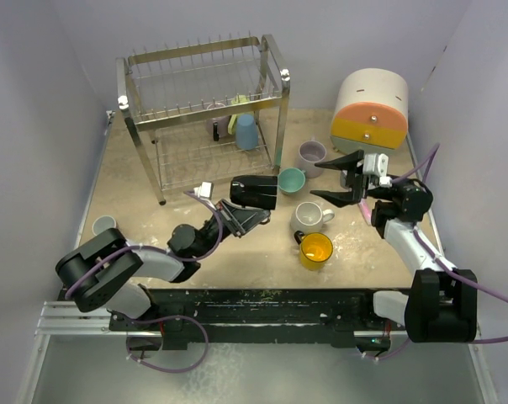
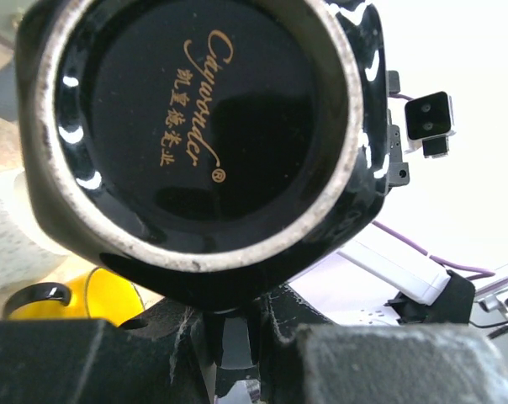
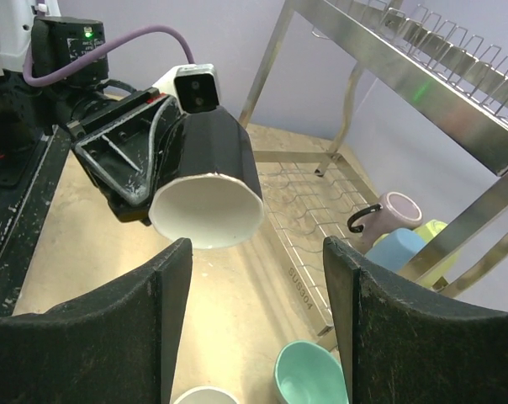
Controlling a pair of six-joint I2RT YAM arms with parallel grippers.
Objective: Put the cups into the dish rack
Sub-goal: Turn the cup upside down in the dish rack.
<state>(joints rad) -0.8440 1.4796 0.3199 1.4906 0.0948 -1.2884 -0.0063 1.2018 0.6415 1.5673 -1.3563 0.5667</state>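
Observation:
My left gripper (image 1: 249, 214) is shut on the handle of a black cup (image 1: 254, 192) with a white inside and holds it on its side above the table, in front of the dish rack (image 1: 205, 118). In the left wrist view the cup's base (image 2: 195, 126) fills the frame above the gripper (image 2: 229, 332). My right gripper (image 1: 338, 178) is open and empty, and its view (image 3: 258, 328) faces the black cup (image 3: 208, 181). A lilac (image 3: 397, 215), a blue (image 1: 246, 131) and a yellow-green cup (image 3: 435, 229) lie in the rack's lower tier. Teal (image 1: 291, 180), lilac-grey (image 1: 311, 153), white (image 1: 311, 216), yellow-orange (image 1: 315, 250) and grey (image 1: 104, 225) cups stand on the table.
A round white-orange-yellow drawer unit (image 1: 370, 109) stands at the back right. A small pink bar (image 1: 367, 210) lies under my right arm. Walls close in the table on the left, back and right.

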